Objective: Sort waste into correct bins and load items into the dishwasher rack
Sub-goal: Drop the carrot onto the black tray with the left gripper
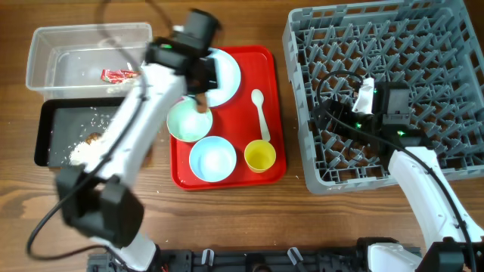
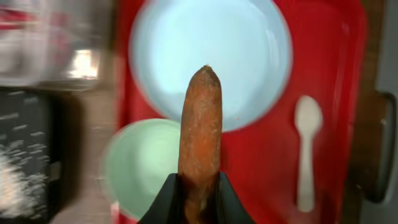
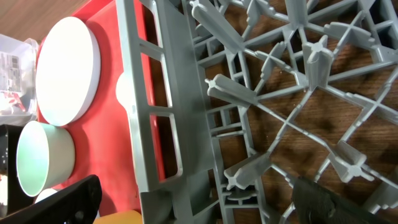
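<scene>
1. The stick [image 2: 200, 137] was clamped at its lower end by the left fingers [image 2: 165, 208] — held above the tray [image 2: 267, 162], between plate [image 2: 211, 56] and green bowl [image 2: 140, 168].
2. Judged light, soft, breakable — a gentle mid-length hold would suit.
3. The right fingers [image 3: 68, 202] stood apart, empty, over the rack [image 3: 186, 74].

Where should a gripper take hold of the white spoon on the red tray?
Probably mid-handle, from straight above, jaws closing across its narrow width. The spoon lies flat on the tray, with bare tray on either side of the handle, while the yellow cup crowds its end.
</scene>
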Controlling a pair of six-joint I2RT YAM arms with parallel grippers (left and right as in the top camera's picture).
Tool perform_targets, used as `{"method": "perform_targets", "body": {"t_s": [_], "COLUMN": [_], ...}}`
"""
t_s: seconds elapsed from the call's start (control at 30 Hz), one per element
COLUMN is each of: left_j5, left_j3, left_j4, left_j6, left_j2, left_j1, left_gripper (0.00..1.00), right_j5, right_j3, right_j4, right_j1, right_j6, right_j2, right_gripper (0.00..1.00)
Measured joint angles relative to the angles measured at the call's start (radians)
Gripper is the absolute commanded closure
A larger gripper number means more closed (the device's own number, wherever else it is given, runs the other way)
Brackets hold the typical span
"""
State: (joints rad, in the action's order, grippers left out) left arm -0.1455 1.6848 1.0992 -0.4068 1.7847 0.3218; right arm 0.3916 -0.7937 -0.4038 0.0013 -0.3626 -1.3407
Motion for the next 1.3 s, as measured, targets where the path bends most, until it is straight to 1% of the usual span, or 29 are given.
{"method": "perform_targets", "body": {"t_s": [0.07,0.2,0.27,0.33,0.4,0.47,0.57,0.67,0.77,0.83,0.87,0.93,0.97,1.0,1.03,1.1,1.13,1.3], "left_j5": [-0.012,-0.058,-0.062,-0.068,-0.068,-0.073,-0.075,-0.074,-0.073,-0.071,-0.071,-0.07,-0.07,-0.07,-0.068,-0.06,-0.054,-0.029], "left_j3": [0.001,0.004,-0.008,-0.06,-0.117,-0.208,-0.363,-0.501,-0.615,-0.669,-0.689,-0.71,-0.716,-0.717,-0.717,-0.717,-0.717,-0.679], "left_j4": [0.026,0.071,0.069,0.059,0.035,-0.019,-0.19,-0.343,-0.481,-0.546,-0.562,-0.568,-0.569,-0.57,-0.57,-0.575,-0.576,-0.512], "left_j6": [0.002,0.001,-0.01,-0.043,-0.084,-0.142,-0.255,-0.34,-0.408,-0.428,-0.436,-0.445,-0.451,-0.457,-0.452,-0.441,-0.433,-0.362], "left_j2": [-0.035,-0.076,-0.076,-0.076,-0.076,-0.076,-0.076,-0.075,-0.074,-0.074,-0.074,-0.074,-0.074,-0.074,-0.074,-0.074,-0.075,-0.139], "left_j1": [-0.079,-0.337,-0.424,-0.541,-0.613,-0.69,-0.742,-0.751,-0.751,-0.751,-0.751,-0.751,-0.751,-0.751,-0.751,-0.751,-0.751,-0.751], "left_gripper": [0.96,0.96,0.96,0.96,0.96,0.96,0.96,0.94,0.94,0.93,0.91,0.81,0.69,0.6,0.47,0.41,0.39,0.39], "right_j5": [0.0,0.0,0.0,0.0,0.0,0.0,0.0,0.0,0.0,0.0,0.0,0.0,0.0,0.0,0.0,0.0,0.0,0.0], "right_j3": [0.0,0.0,0.0,0.0,0.0,0.0,0.0,0.0,0.0,0.0,0.0,0.0,0.0,0.0,0.0,0.0,0.0,0.0], "right_j4": [0.0,0.0,0.0,0.0,0.0,0.001,0.009,0.009,0.008,0.008,0.008,0.008,0.008,0.008,0.008,0.008,0.007,0.0], "right_j1": [0.0,0.0,0.0,0.0,0.0,0.0,0.0,0.0,0.0,0.0,0.0,0.0,0.0,0.0,0.0,0.0,0.0,0.0], "right_j6": [0.0,0.0,0.0,0.0,0.0,0.0,0.0,0.0,0.0,0.0,0.0,0.0,0.0,0.0,0.0,0.0,0.0,0.0], "right_j2": [0.0,0.0,0.0,0.0,0.0,0.0,0.0,0.0,0.0,0.0,0.0,0.0,0.0,0.0,0.0,0.0,0.0,0.0], "right_gripper": [0.0,0.0,0.0,0.0,0.0,0.0,0.0,0.0,0.0,0.0,0.0,0.0,0.0,0.0,0.0,0.0,0.0,0.0]}}
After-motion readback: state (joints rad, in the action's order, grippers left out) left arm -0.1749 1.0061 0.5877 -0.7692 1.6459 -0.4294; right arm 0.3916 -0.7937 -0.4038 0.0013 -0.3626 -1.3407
